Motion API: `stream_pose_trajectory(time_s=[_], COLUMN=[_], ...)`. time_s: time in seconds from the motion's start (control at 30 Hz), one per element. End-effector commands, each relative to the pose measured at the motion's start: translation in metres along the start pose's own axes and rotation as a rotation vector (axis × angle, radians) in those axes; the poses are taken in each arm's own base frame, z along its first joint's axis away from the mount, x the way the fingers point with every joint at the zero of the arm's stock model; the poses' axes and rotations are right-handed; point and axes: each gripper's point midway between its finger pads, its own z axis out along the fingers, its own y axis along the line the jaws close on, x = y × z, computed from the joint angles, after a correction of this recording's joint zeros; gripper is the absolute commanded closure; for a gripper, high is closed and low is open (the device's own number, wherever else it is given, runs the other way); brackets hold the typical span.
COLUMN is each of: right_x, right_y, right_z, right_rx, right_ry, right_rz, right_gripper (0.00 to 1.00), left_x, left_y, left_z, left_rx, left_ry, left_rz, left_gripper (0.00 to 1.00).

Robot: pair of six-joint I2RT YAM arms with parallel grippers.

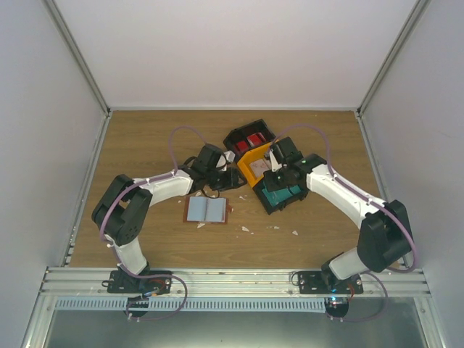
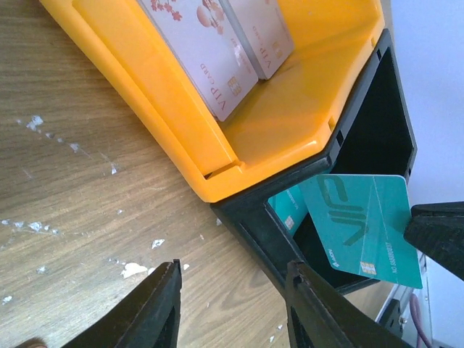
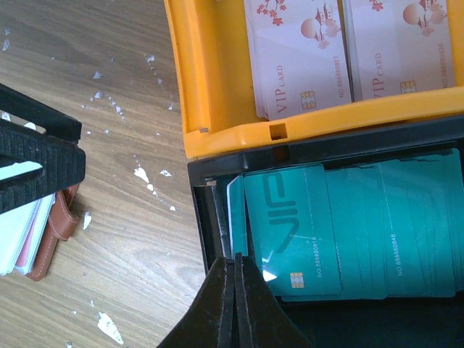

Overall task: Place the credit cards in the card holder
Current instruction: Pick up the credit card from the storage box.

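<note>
— Gripping anything, the right pincer (image 3: 233,264)?
— Closed on the edge of a teal plastic card (image 3: 304,217), over the black tray compartment (image 3: 362,322).
— The left pincer (image 2: 232,304)?
— Open, empty, above the wooden counter (image 2: 87,181); the reddish-brown leather card holder (image 1: 206,210) lies open nearby.

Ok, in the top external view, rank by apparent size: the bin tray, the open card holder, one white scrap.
Largest: bin tray, clearly.
Middle: card holder, lying open.
Smallest: white scrap, by far.
All lie on the table, so nearness hardly matters.
</note>
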Motion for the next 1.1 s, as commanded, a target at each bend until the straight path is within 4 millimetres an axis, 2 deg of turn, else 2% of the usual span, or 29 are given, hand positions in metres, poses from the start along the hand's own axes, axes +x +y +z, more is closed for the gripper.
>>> stream_pose_trajectory(time_s=[0.0, 0.2, 0.37, 0.57, 0.8, 0.87, 0.93, 1.03, 1.07], right_x=[-0.003, 0.016, 0.020, 0.027, 0.034, 0.035, 0.035, 0.030, 0.027], right_y=[0.001, -0.008, -0.008, -0.008, -0.005, -0.005, -0.005, -0.007, -0.007], right_z=[-0.003, 0.033, 0.054, 0.065, 0.070, 0.071, 0.072, 0.068, 0.065], right_rx=[0.003, 0.038, 0.032, 0.029, 0.014, 0.015, 0.016, 0.034, 0.043], right_ry=[-0.022, 0.064, 0.098, 0.136, 0.166, 0.172, 0.174, 0.159, 0.148], right_rz=[0.000, -0.013, -0.028, -0.031, -0.030, -0.031, -0.030, -0.024, -0.025], right_gripper=[1.00, 1.00, 1.00, 0.98, 0.81, 0.79, 0.82, 0.97, 0.99], left_x=[-0.008, -0.006, -0.007, -0.008, -0.009, -0.009, -0.009, -0.011, -0.011], left_y=[-0.015, -0.013, -0.011, -0.009, -0.008, -0.008, -0.007, -0.008, -0.008], left_z=[-0.007, -0.005, -0.005, -0.006, -0.006, -0.006, -0.006, -0.008, -0.009], left_rx=[0.077, 0.073, 0.066, 0.060, 0.061, 0.061, 0.060, 0.061, 0.062], left_ry=[-0.032, -0.027, -0.026, -0.029, -0.028, -0.027, -0.027, -0.031, -0.033], left_rz=[0.026, 0.021, 0.025, 0.025, 0.023, 0.024, 0.022, 0.023, 0.025], left_gripper=[0.57, 0.56, 0.56, 0.56, 0.56, 0.55, 0.56, 0.56, 0.56])
